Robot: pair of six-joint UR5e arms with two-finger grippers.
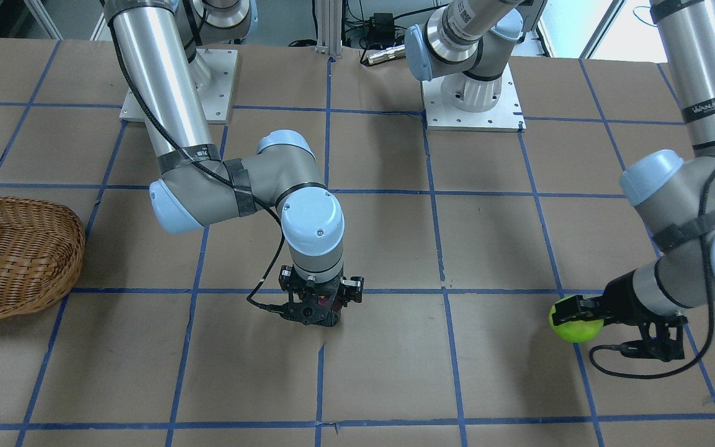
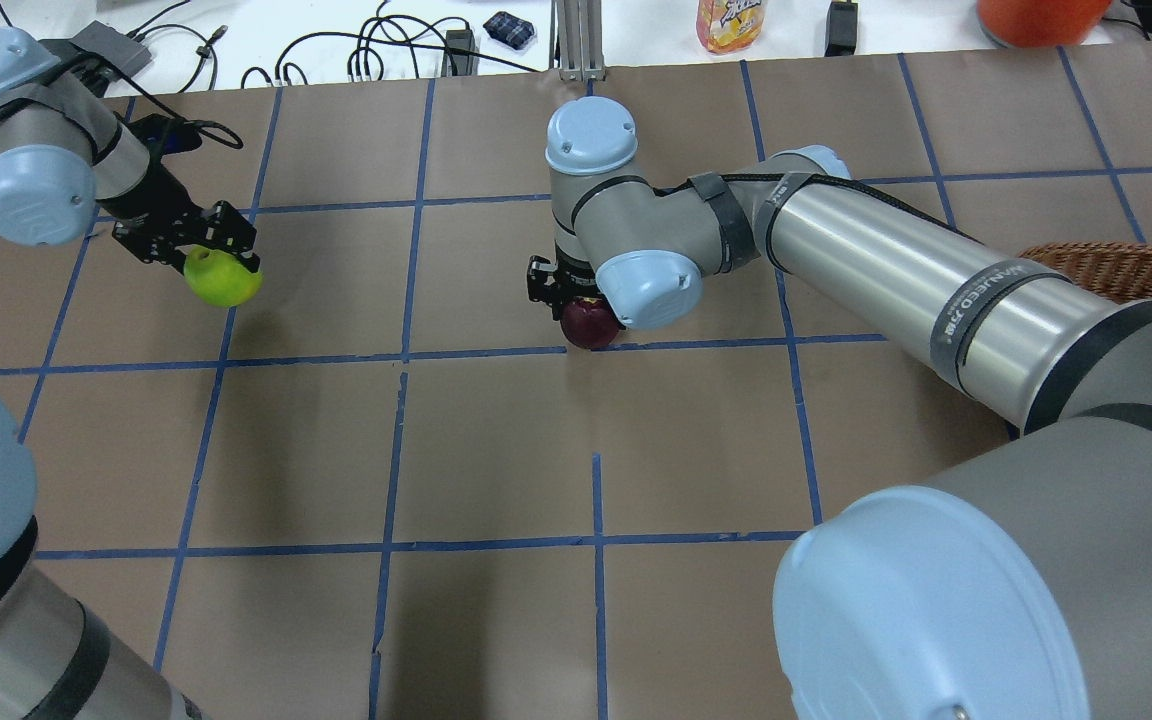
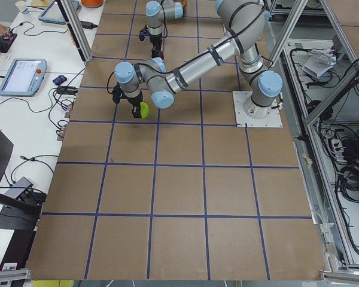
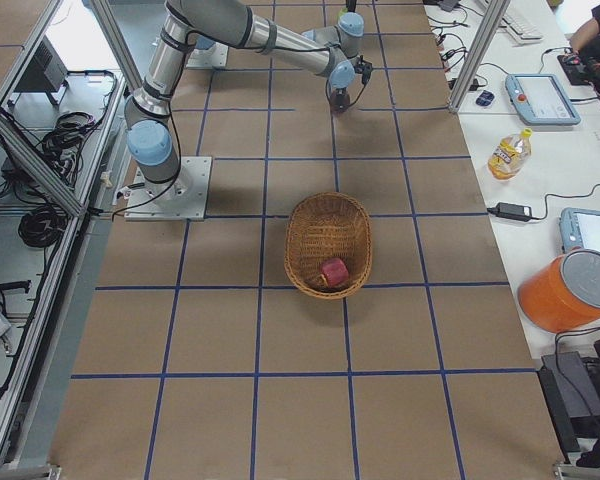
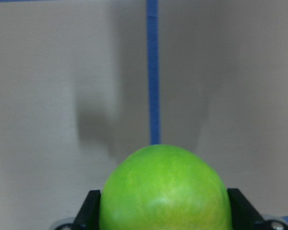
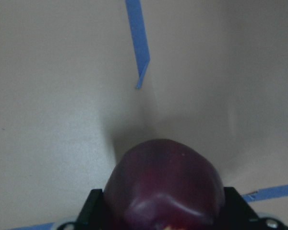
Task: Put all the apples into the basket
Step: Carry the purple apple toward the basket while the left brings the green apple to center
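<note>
My left gripper [image 2: 221,262] is shut on the bright green apple [image 2: 228,286] at the table's far left. The left wrist view shows that apple [image 5: 165,184] filling the gap between both fingers [image 5: 91,211], above a blue tape line. My right gripper [image 2: 576,300] points straight down at mid-table and is starting to close on the dark purple-maroon apple [image 2: 588,326], which also shows in the right wrist view [image 6: 165,179], close over the table. The wicker basket [image 4: 310,225] sits at the right end with the red apple [image 4: 334,271] inside it. The basket also shows in the front-facing view [image 1: 28,248].
The table is brown paper with a blue tape grid. Both arm bases [image 1: 472,102] stand on plates at the robot's side. A bottle [image 2: 731,20], an orange bucket [image 2: 1036,12] and cables lie beyond the far edge. My right forearm [image 2: 926,290] spans between mid-table and the basket.
</note>
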